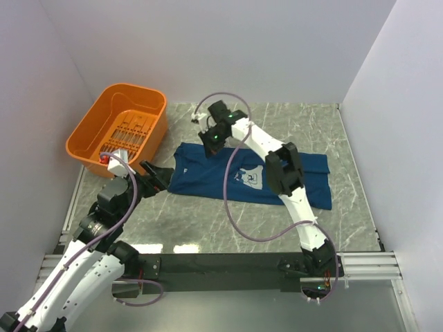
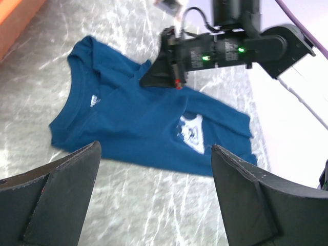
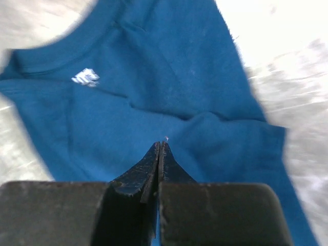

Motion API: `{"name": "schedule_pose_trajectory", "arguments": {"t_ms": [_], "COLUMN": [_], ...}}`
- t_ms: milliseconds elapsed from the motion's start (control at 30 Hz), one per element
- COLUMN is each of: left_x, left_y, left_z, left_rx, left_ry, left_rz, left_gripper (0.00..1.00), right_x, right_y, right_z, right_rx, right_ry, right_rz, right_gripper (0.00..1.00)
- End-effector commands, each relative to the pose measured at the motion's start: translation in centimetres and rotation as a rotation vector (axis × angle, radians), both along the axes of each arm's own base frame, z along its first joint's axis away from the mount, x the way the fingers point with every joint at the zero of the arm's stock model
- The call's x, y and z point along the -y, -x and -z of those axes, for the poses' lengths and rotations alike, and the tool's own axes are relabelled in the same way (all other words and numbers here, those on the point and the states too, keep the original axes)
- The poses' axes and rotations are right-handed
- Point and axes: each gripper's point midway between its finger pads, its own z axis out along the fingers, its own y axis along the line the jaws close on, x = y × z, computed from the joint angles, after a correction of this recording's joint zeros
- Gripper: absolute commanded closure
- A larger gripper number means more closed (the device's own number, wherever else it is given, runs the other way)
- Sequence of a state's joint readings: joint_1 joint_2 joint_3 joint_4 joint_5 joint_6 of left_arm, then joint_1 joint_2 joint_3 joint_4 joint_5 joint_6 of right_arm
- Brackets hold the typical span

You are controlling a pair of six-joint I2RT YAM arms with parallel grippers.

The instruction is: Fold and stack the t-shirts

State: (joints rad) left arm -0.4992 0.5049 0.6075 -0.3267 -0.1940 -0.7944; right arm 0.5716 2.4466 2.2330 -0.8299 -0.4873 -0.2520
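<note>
Room for moving mostly in the lower middle of the top view: a wide strip of bare marble table between the lower edge of the t-shirt and the rail of the arm bases. More bare table at the upper right, up to the white walls. Orange basket at the upper left, near the collar end but apart from it. T-shirt flat in the middle of the frame, long axis left to right, slightly lower at the right, collar left, hem right, pale print facing up. Left gripper wide open beside the collar end, holding nothing. Right gripper pressed fully together over a fold near the upper edge; cloth pinched or not, cannot tell.
</note>
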Motion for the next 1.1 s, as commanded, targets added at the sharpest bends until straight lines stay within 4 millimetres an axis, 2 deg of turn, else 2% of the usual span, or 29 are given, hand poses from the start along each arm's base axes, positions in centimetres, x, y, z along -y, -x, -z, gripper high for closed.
{"name": "schedule_pose_trajectory", "arguments": {"t_ms": [0,200,433,633,800,933,967,1067], "left_x": [0.0,0.0,0.4,0.9,1.5,2.0,2.1,2.7], "left_y": [1.1,1.5,1.5,1.7,1.6,1.4,1.5,1.4], "left_z": [0.6,1.3,2.0,2.8,2.9,3.0,3.1,3.4], "left_rx": [-0.031,-0.039,-0.056,-0.069,-0.076,-0.083,-0.086,-0.097], "left_ry": [-0.049,-0.052,-0.058,-0.038,-0.029,-0.021,-0.019,-0.009], "left_rz": [0.043,0.058,0.078,0.099,0.118,0.137,0.144,0.171], "left_gripper": [0.06,0.06,0.06,0.06,0.06,0.06,0.06,0.06], "right_x": [0.4,1.5,2.7,4.7,6.8,9.2,10.6,12.1], "right_y": [-0.9,-1.6,-3.6,-5.9,-7.0,-8.4,-9.1,-10.2], "right_z": [0.1,2.9,4.2,4.2,4.6,4.3,4.2,3.2], "right_rx": [0.054,0.078,0.127,0.138,0.125,0.117,0.102,0.107], "right_ry": [0.113,0.221,0.305,0.308,0.327,0.325,0.321,0.302], "right_rz": [0.097,0.134,0.213,0.310,0.352,0.408,0.451,0.491], "right_gripper": [1.00,1.00,1.00,1.00,1.00,1.00,1.00,1.00]}}
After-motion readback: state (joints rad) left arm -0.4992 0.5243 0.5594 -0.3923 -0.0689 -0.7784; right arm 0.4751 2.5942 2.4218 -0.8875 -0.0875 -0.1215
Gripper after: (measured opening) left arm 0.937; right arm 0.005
